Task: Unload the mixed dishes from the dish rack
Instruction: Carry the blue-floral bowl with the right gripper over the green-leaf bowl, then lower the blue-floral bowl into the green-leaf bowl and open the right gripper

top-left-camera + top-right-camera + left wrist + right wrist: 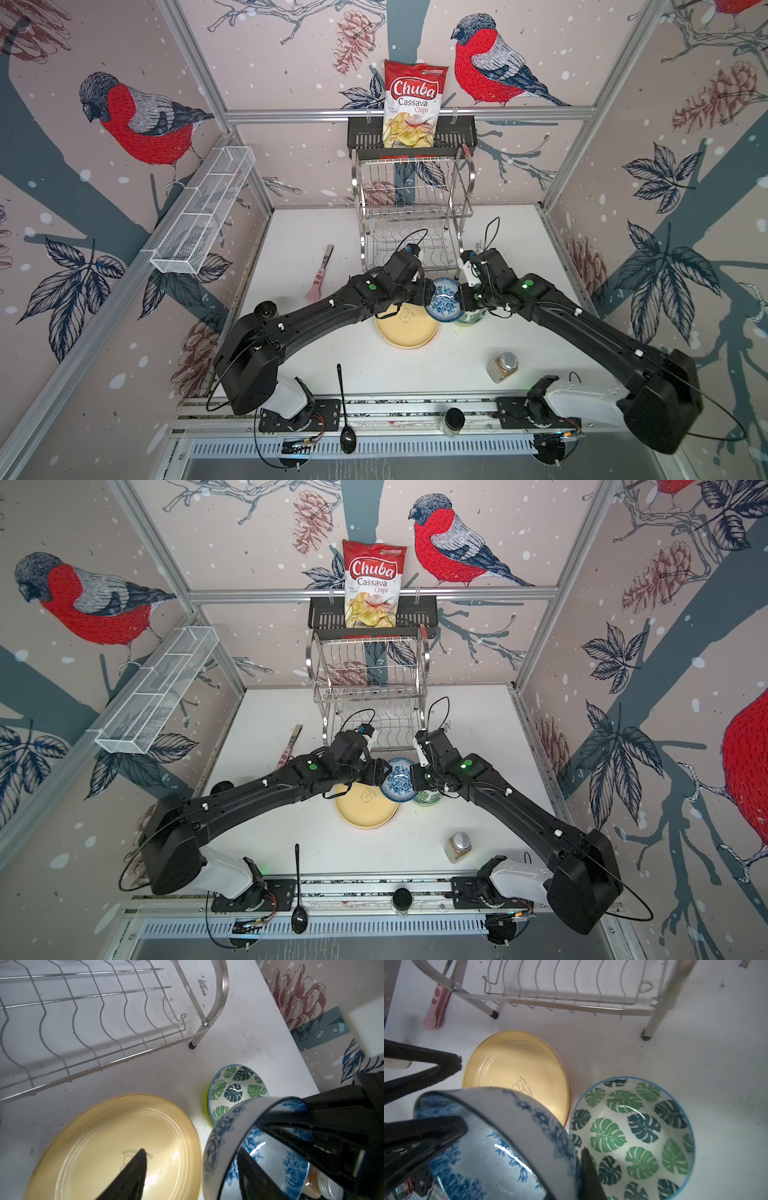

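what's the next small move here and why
Probably ease the left gripper back off the blue-white bowl: its fingers stand open astride the rim, while the right gripper is shut on the far rim, so it should not drop.

The floral bowl (444, 300) is white with blue blossoms and a dark rim. The leaf bowl (633, 1130) carries green and teal monstera leaves on white, edged light blue. The plate (409, 332) is pale yellow with a faint bear outline. The dish rack (415, 215) is shiny silver wire; the surface (374, 374) is white.
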